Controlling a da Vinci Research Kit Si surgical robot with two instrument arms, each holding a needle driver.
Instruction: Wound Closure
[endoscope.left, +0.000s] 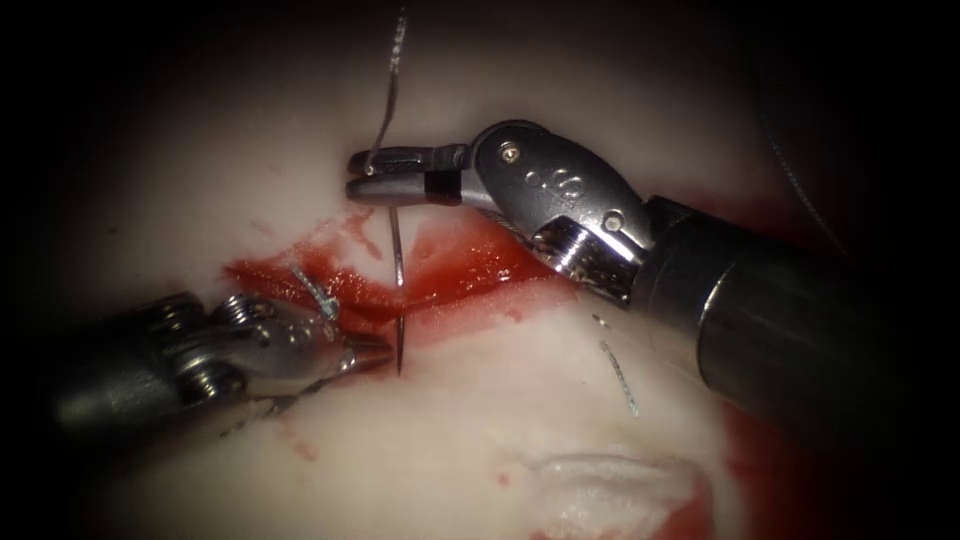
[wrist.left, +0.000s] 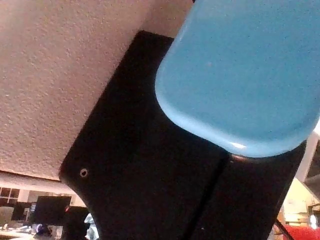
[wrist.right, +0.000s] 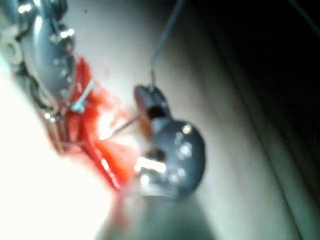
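The tissue (endoscope.left: 480, 420) has a red, wet cut (endoscope.left: 450, 275) running across it. My right tool (endoscope.left: 368, 175) comes in from the right above the cut, shut on the needle (endoscope.left: 397, 260) at its tail end. The needle hangs down across the cut, and its point (endoscope.left: 400, 368) sits at the near edge; I cannot tell whether it is in the tissue. Thread (endoscope.left: 390, 90) rises from the right tool's jaws. My left tool (endoscope.left: 378, 352) reaches in from the left, its tip right beside the needle's point. In the right wrist view, the right tool (wrist.right: 147, 97) holds the needle (wrist.right: 122, 125), with the left tool (wrist.right: 55, 120) beyond it.
A short cut end of thread (endoscope.left: 316, 292) lies at the cut's left part. Another loose piece of thread (endoscope.left: 620, 378) lies on the tissue to the right. Red fluid pools in the cut, and a white raised patch (endoscope.left: 610, 485) sits on the tissue at the front.
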